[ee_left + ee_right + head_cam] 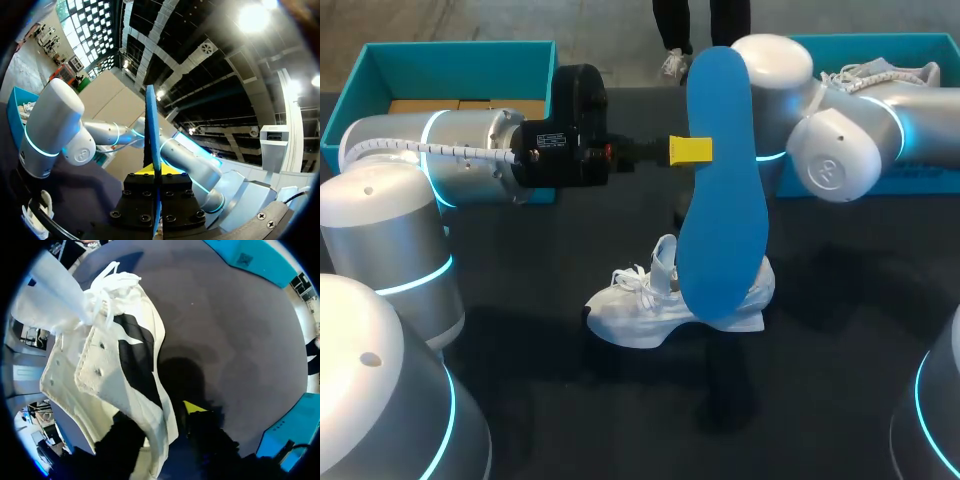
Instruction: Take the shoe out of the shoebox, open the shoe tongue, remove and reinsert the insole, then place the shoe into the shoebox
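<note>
- The white sneaker [640, 305] stands upright near the middle of the dark table [840, 330], toe toward the left edge and laces loose over the front.
- The right gripper [167, 427] is at the sneaker's heel end. Its fingers straddle the side wall, one inside the dark opening and one outside, and are clamped on it. In the head view this gripper is hidden behind the insole.
- The blue insole [725, 200] is out of the sneaker and hangs upright in the air above its heel end, lower end just over the shoe's opening.
- The left gripper [691, 150] comes in level from the left edge and pinches the insole near its upper part. In the left wrist view the insole runs edge-on between the closed fingers.
- The right arm [840, 140] comes in from the far right corner and bends down behind the insole.
- A teal shoebox [380, 70] sits at the far left corner.
- A second teal shoebox [920, 180] at the far right corner holds another white shoe [880, 75].
</note>
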You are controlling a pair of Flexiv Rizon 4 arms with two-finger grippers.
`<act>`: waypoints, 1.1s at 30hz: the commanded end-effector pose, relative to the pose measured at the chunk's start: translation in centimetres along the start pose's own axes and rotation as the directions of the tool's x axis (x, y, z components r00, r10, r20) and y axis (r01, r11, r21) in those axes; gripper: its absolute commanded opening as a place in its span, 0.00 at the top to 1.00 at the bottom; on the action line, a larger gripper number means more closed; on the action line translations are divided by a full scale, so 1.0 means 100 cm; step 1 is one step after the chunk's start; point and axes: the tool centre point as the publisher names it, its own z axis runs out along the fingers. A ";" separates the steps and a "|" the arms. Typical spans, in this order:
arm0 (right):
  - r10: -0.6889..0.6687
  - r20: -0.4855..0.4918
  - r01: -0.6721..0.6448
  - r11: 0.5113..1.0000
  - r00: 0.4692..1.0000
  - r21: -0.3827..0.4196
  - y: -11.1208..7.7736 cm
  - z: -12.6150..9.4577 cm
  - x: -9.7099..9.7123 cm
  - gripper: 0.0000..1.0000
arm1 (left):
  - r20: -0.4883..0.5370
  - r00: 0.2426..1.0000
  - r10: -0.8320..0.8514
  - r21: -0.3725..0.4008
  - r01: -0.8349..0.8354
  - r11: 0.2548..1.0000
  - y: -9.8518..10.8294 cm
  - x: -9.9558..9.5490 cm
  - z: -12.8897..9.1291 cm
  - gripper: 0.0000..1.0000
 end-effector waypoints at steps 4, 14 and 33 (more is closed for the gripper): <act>-0.051 0.007 0.051 0.999 0.999 -0.008 0.003 0.001 0.003 1.00 | 0.000 1.000 0.001 0.004 -0.001 1.000 0.002 0.001 -0.001 1.00; -0.051 0.007 0.051 0.999 0.999 -0.008 0.003 0.001 0.003 1.00 | 0.000 1.000 0.001 0.004 -0.001 1.000 0.002 0.001 -0.001 1.00; 0.642 -0.122 -0.653 0.754 0.757 -0.077 -0.014 -0.026 0.026 1.00 | 0.000 1.000 0.001 0.004 -0.001 1.000 0.002 0.001 -0.001 1.00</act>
